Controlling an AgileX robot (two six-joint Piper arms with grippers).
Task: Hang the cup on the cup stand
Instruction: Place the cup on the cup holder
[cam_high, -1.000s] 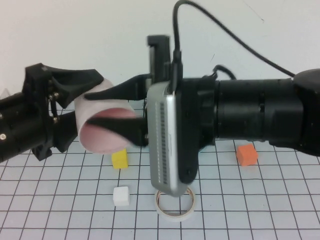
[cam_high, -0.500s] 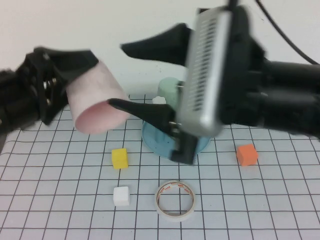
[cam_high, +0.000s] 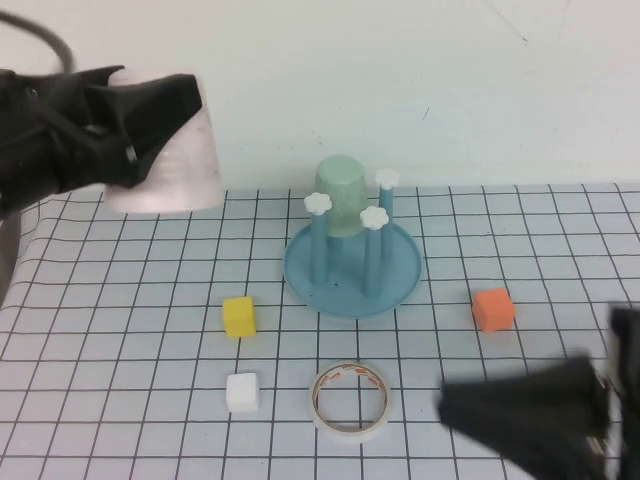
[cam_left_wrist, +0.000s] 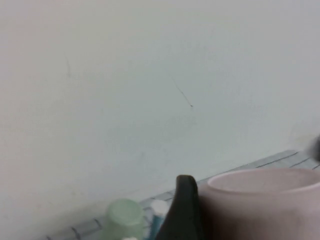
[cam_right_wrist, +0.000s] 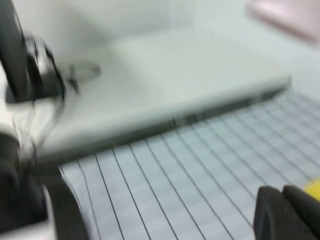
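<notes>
Gripping the pink cup (cam_high: 172, 160), mouth down, the left gripper (cam_high: 130, 120) is held high at far left, well apart from the cup stand (cam_high: 352, 262). The right gripper (cam_high: 520, 415) has been withdrawn low-right; its jaws are shut on nothing. Handover appears done; hanging remains.

Pink cup (cam_high: 170, 165), blue cup stand (cam_high: 352, 268), green cup (cam_high: 343, 195).

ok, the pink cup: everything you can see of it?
The pink cup is a pale pink, tapered, matte plastic cup. It is held above the table's far left corner in the left gripper, whose dark fingers clamp its upper part; its wide end points down. It is well left of the cup stand, touching nothing else. The right gripper sits low at near right, away from it.
</notes>
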